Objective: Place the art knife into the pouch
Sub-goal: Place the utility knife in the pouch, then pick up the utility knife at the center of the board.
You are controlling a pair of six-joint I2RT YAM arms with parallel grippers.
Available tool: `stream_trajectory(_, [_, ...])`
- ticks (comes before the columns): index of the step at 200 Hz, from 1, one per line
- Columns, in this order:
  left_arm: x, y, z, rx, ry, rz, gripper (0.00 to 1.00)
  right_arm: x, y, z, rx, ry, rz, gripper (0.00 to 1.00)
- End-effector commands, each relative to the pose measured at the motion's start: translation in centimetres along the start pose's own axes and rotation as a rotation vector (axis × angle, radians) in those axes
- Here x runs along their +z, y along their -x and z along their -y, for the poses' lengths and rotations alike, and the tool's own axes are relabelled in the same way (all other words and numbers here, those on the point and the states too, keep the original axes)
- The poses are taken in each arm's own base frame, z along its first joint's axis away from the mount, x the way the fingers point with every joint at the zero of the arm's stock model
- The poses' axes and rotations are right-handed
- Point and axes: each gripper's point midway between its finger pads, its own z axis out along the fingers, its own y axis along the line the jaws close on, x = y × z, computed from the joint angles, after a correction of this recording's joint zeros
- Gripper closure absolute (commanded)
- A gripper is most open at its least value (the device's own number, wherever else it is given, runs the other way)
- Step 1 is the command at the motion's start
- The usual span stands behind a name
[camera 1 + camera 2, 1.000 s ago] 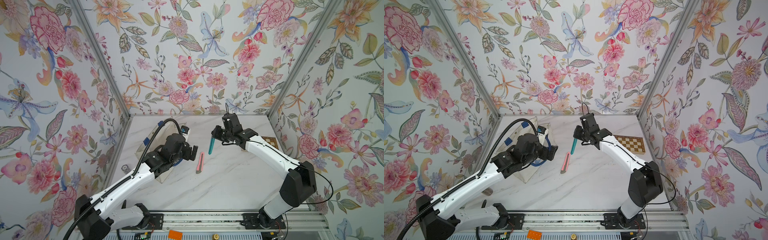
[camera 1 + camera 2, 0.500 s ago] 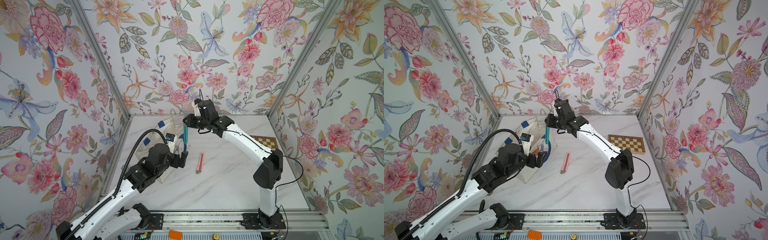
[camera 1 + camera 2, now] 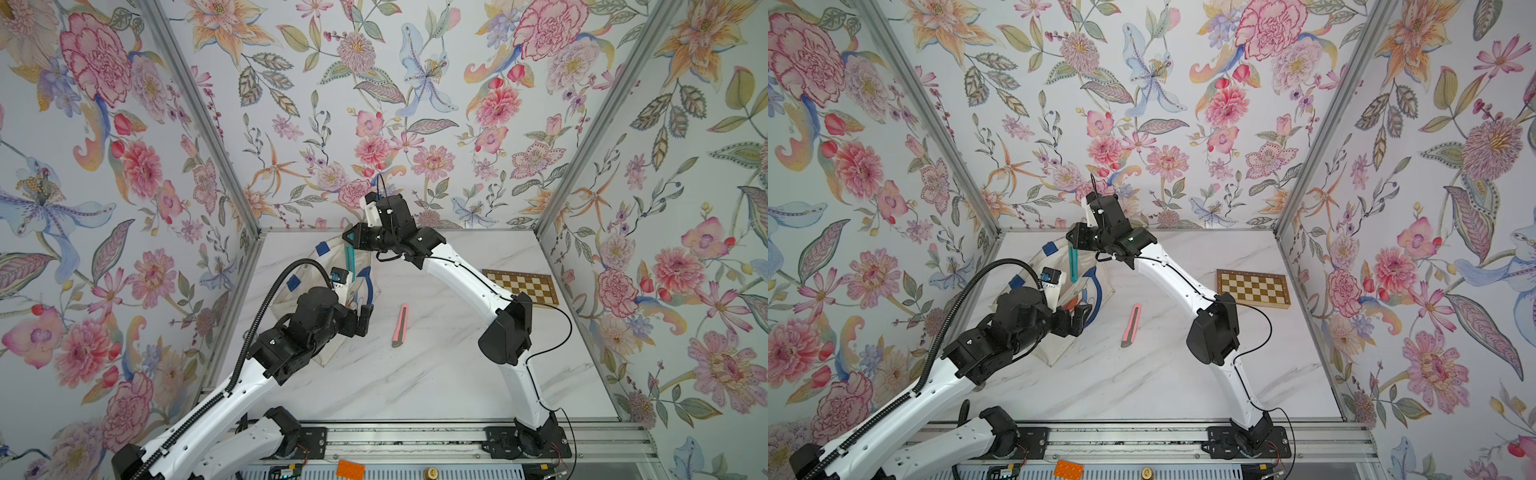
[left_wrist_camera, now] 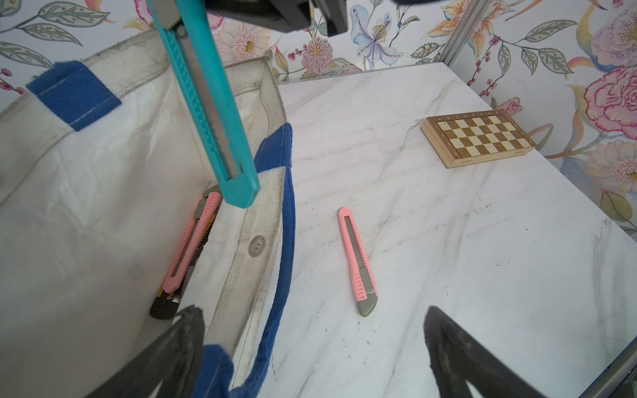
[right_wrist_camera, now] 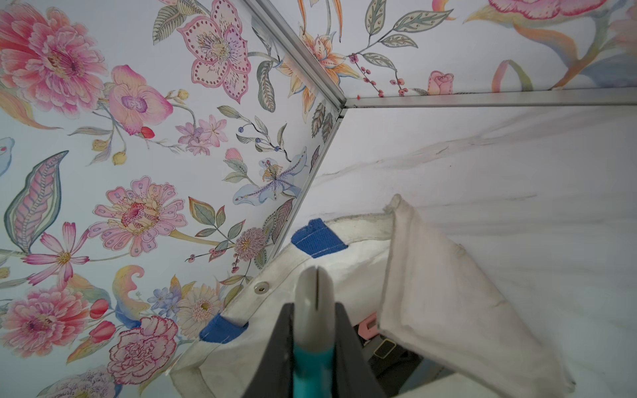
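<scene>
Left wrist view: left fingers (image 4: 165, 351) splayed wide, empty, straddling pouch (image 4: 86, 206) rim at 10 o'clock on counter (image 4: 448, 241); teal art knife (image 4: 206, 103) carried over from centre, now hanging end-down above open mouth, pinched narrowly by right fingers (image 5: 272, 355); probably only release remaining.

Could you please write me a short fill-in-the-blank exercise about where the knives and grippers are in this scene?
1. The right gripper is shut on the ___ art knife, hanging over the open pouch.
2. The left gripper, at the pouch's rim, is ___.
3. A ___ utility knife lies on the table between the pouch and the chessboard.
4. Another pink cutter lies ___ the pouch.
Missing words: teal; open; pink; inside.
</scene>
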Motion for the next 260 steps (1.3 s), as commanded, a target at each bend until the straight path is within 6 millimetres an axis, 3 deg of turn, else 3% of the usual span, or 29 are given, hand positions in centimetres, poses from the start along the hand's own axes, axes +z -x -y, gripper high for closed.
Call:
stream_trajectory(1, [-0.7,1.8,-0.4,0.005,0.022,0.048,0.01,0.8,-0.3,-0.7,0.007,0.040,-0.020,0.98])
stream_trajectory(40, [-0.8,2.1,-0.4,-0.003,0.023,0.059,0.01,2.3,-0.9,-0.5,0.019,0.065,-0.041,0.91])
stream_trajectory(69, [-0.7,2.2,-0.2,-0.006,0.015,0.060,0.01,2.4,-0.9,-0.9,0.024,0.093,-0.054,0.36])
stream_trajectory(86, [-0.7,2.3,-0.1,-0.008,0.008,0.060,0.01,1.6,-0.1,-1.3,0.010,0.098,-0.036,0.15])
stream_trajectory(105, [-0.8,2.5,0.0,-0.004,0.002,0.059,0.01,0.0,1.5,-2.0,-0.008,0.109,-0.002,0.00])
stream_trajectory(143, [-1.1,3.0,0.1,-0.003,-0.001,0.073,0.01,-3.7,4.6,-2.7,-0.040,0.109,0.071,0.01])
stream_trajectory(174, [-1.5,3.5,0.4,-0.007,-0.013,0.081,0.00,-6.0,5.6,-2.2,-0.055,0.068,0.108,0.01])
stream_trajectory(222, [-1.1,3.3,0.7,-0.015,-0.027,0.053,0.01,-10.2,5.6,-2.0,-0.101,-0.011,0.149,0.01])
stream_trajectory(260, [0.5,2.2,1.8,-0.021,-0.071,-0.014,0.00,-13.6,4.3,0.7,-0.099,-0.135,0.175,0.01])
